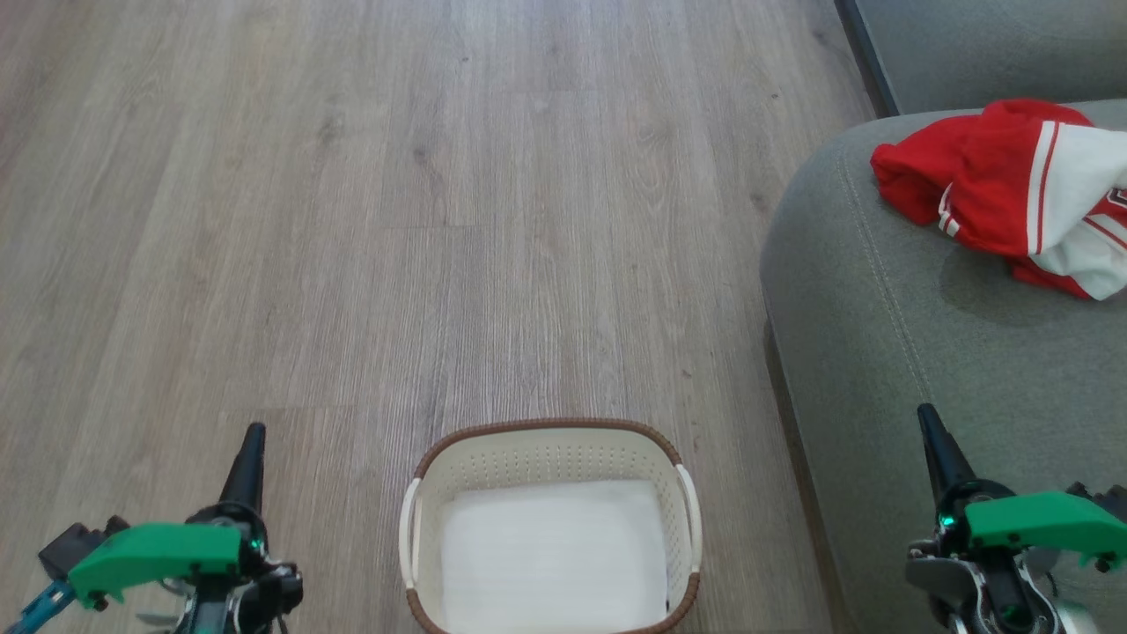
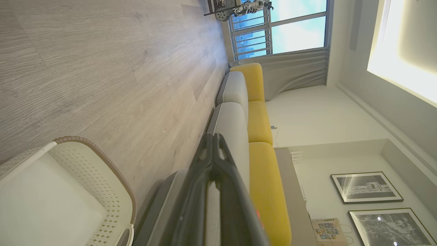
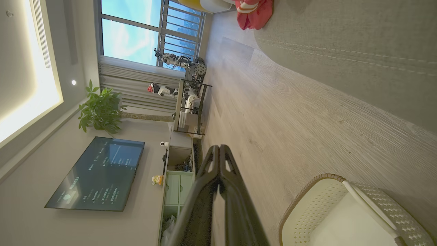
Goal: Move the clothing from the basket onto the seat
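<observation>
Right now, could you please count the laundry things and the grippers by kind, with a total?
clothing heap, red and white, on the seat: 1
basket: 1
white sheet in the basket: 1
left gripper and right gripper, fingers shut: 2
Total: 5

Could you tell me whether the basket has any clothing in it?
No clothing in it: the basket holds just a flat white sheet, and the red clothing lies bunched on the seat.

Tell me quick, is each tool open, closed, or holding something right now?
Left tool, long dark fingers: closed, holding nothing.
Right tool, long dark fingers: closed, holding nothing.
</observation>
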Controlling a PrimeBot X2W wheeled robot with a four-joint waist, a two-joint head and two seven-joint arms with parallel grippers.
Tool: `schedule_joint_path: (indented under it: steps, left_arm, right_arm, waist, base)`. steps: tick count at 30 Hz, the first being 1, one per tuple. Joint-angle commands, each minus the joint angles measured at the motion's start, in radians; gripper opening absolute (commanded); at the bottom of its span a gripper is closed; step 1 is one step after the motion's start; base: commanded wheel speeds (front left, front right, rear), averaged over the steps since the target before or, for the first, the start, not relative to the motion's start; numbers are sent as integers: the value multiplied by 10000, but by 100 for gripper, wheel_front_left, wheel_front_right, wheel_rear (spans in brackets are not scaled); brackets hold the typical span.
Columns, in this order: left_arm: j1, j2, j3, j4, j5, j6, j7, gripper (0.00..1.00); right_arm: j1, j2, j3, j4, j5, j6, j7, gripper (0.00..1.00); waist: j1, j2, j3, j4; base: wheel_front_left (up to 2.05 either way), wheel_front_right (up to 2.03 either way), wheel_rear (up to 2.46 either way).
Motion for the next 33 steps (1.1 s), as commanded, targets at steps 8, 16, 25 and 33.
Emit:
schedule_joint_path:
  steps: [8, 16, 25, 33]
  left_arm:
    - [-714, -53, 633, -232, -896, -378, 267, 0]
    - [-879, -153, 915, -195, -1658, -642, 502, 0]
    - [-902, -175, 964, -190, -1750, -677, 543, 0]
    - [-903, -181, 974, -190, -1742, -677, 551, 0]
  right_arm:
    - [-661, -30, 37, -492, 1085, -1, 290, 0]
    - [-738, -28, -51, -568, 2010, -2, 520, 0]
    - [-748, -28, -62, -578, 2133, -2, 551, 0]
    - [-748, -28, -62, -578, 2133, -2, 550, 0]
  waist:
    - [0, 0, 43, -21]
    - [0, 0, 87, -43]
    - [0, 0, 93, -45]
    - [0, 0, 93, -45]
  base:
    - [0, 0, 0]
    - [0, 0, 0]
    - [0, 0, 0]
    - [0, 0, 0]
